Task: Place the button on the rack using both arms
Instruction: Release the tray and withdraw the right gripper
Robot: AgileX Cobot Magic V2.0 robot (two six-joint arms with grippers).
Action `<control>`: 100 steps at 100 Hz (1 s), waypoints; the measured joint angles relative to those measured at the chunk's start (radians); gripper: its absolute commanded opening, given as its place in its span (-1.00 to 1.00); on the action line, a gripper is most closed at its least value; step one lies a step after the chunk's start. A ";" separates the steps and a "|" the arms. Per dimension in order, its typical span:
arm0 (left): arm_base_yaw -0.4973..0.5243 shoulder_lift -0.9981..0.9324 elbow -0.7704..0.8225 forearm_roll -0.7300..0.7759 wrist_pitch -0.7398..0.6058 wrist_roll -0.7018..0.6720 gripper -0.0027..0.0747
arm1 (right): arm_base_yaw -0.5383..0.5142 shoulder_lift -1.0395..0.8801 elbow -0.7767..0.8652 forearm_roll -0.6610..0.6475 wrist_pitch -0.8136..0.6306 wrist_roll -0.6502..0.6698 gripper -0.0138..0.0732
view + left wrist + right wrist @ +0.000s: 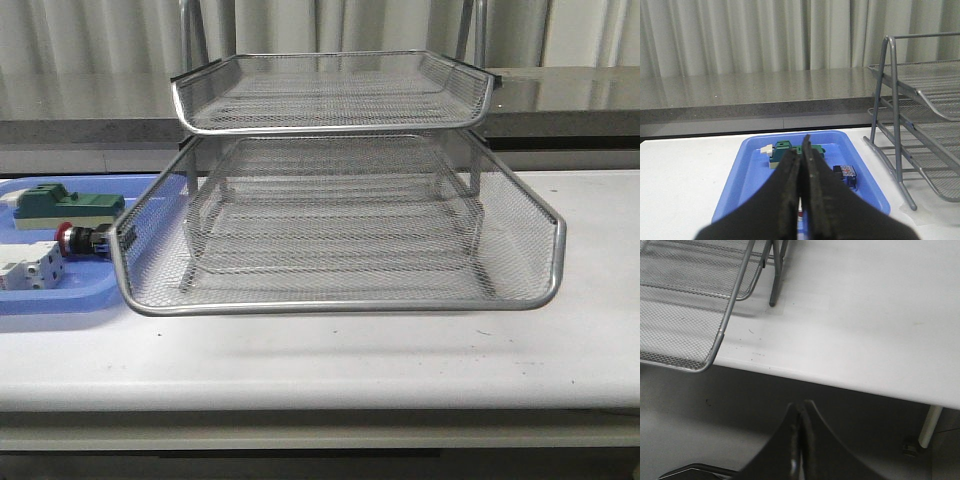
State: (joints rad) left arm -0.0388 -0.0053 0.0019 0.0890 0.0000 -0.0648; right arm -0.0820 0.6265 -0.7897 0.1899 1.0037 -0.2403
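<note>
Both pincers read pressed closed and empty on my wrist feeds: the left gripper [801, 150] hangs over the blue tray [755, 172], the right gripper [801, 412] sits off the white table's [865, 315] edge. I see the button [84, 239] lying in that tray, just beside the rack [340, 300], between the green block [66, 206] and white terminal block [30, 270].

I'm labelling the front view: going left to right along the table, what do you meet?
White terminal block, green block, button, then the rack; the first three lie in the blue tray.
</note>
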 measured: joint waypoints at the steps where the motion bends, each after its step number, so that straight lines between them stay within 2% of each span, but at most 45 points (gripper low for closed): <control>1: 0.000 0.000 0.000 0.000 0.000 0.000 -0.98 | 0.000 0.000 0.000 0.000 0.000 0.000 -0.82; 39: 0.000 0.000 0.000 0.006 -0.080 0.000 -0.98 | 0.000 0.000 0.000 0.000 0.000 0.000 -0.82; 53: 0.000 0.000 0.000 -0.060 -0.113 0.000 -0.98 | 0.000 0.000 0.000 0.000 0.000 0.000 -0.82; 74: 0.000 0.040 -0.099 -0.124 0.025 0.000 -0.98 | 0.000 0.000 0.000 0.000 0.000 0.000 -0.82; 90: 0.004 0.206 -0.285 -0.126 0.115 0.000 -0.98 | 0.000 0.000 0.000 0.000 0.000 0.000 -0.82; 100: 0.004 0.357 -0.411 -0.126 0.219 0.000 -0.98 | 0.000 0.000 0.000 0.000 0.000 0.000 -0.82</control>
State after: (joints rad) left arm -0.0351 0.3518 -0.4091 -0.0371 0.2187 -0.0648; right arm -0.0820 0.6265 -0.7897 0.1899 1.0037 -0.2403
